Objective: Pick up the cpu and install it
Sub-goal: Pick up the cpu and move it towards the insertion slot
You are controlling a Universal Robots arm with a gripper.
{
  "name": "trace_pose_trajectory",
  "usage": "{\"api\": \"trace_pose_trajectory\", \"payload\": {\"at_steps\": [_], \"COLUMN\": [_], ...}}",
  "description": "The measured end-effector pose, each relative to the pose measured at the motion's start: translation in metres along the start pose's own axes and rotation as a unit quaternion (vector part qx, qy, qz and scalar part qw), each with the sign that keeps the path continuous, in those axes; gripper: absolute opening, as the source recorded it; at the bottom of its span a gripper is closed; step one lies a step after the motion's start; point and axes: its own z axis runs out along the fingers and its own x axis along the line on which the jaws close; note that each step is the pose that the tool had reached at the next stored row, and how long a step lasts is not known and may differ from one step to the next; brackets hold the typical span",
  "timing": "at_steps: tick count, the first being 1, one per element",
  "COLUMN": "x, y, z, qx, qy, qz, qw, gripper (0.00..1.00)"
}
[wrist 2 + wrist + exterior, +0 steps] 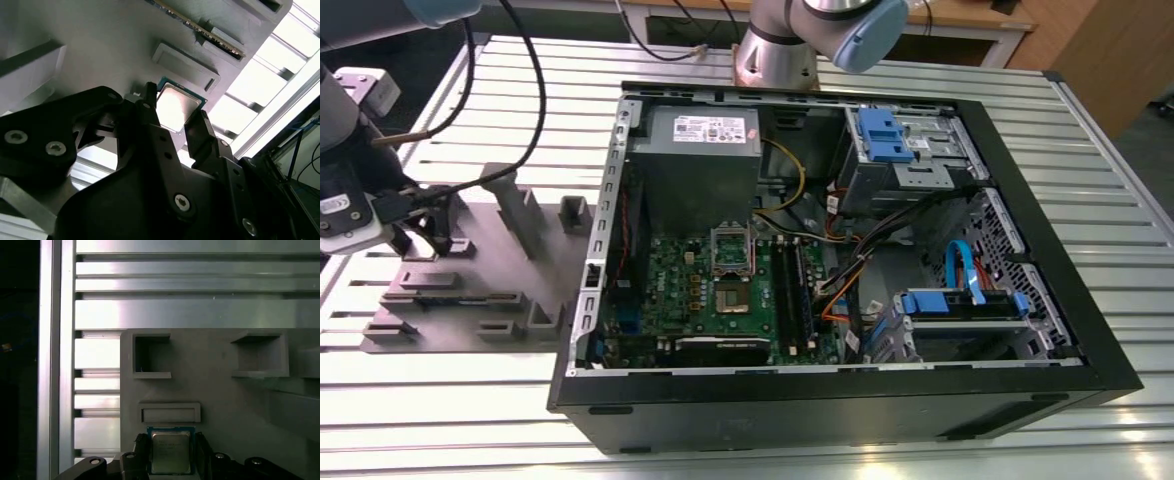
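The cpu [171,454], a small square chip with a silvery top and a green edge, sits between my two black fingers in both wrist views. My gripper [171,456] is shut on the cpu [176,106], one finger against each side edge, just above the grey fixture block [220,390]. In the exterior view my gripper [422,236] hangs over that fixture block [467,290], at the exterior view's left, outside the open computer case [854,400]. The motherboard's socket [731,298] lies inside the case with its metal frame [730,248] raised.
The fixture block has upright posts [507,200] and pockets [151,356] close to my gripper. A ribbed metal table [1067,130] carries everything. Inside the case are a grey power-supply box [703,135], black memory slots [787,285], loose cables [854,270] and blue drive bays [961,305].
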Motion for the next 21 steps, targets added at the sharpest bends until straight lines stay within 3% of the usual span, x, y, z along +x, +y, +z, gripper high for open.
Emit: {"api": "trace_pose_trajectory", "payload": {"at_steps": [9, 21], "x": [0.0002, 0.0002], "y": [-0.0007, -0.0011], "z": [0.0144, 0.0226], "qx": [0.0001, 0.0001], "qy": [0.0001, 0.0001], "qz": [0.0, 0.0], "qw": [1.0, 1.0], "gripper": [0.47, 0.47]}}
